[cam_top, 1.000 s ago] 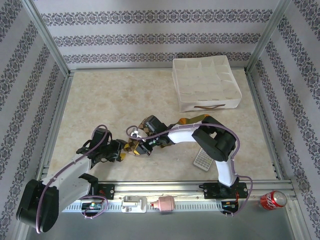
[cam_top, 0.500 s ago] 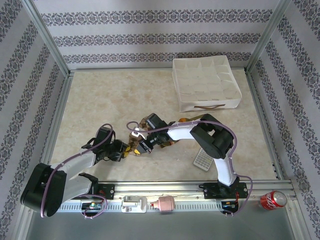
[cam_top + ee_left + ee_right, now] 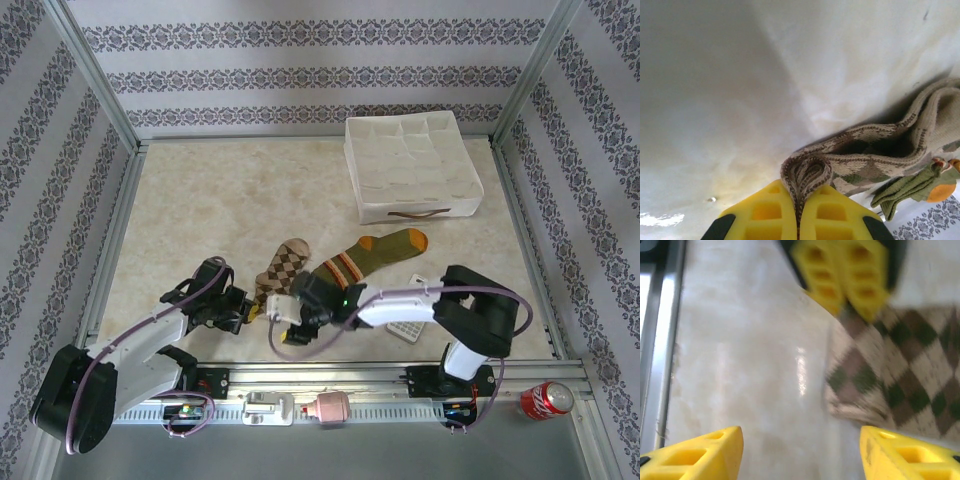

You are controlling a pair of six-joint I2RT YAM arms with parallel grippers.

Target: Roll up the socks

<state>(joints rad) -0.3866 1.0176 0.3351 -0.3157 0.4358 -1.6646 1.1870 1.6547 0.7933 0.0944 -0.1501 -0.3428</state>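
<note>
The table (image 3: 200, 200) is pale marble-patterned. At its far right stands a white box (image 3: 412, 165) split into small compartments, close behind the green sock's toe.

The left arm (image 3: 140, 345) reaches from the near left corner toward the middle. The right arm (image 3: 400, 305) lies low along the near edge, stretched leftward.

The 2 socks lie flat near the middle, in front of the arms. The green sock (image 3: 375, 255) runs diagonally, its orange toe pointing toward the box and its striped bands nearer the arms. The argyle sock (image 3: 283, 265) lies just beside it on the left, toe away from the arms. Their near ends are apart.

The left gripper (image 3: 252, 312) sits at the near end of the argyle sock. In the left wrist view this gripper (image 3: 799, 200) is clenched, with a fold of the argyle sock's (image 3: 875, 150) edge pinched between its 2 yellow fingers (image 3: 767, 212). The green sock (image 3: 905, 187) lies flat just behind.

The right gripper (image 3: 283, 330) is close to the left one, just off the sock's near end. In its own view the gripper (image 3: 802, 455) is spread wide over bare table with nothing between its fingers (image 3: 705, 450). Ahead of it are the argyle sock (image 3: 900, 380) and the left gripper (image 3: 845, 275) pinching it.

A red can (image 3: 545, 400) lies off the table at the near right. A small white grid piece (image 3: 405, 325) lies under the right arm.
</note>
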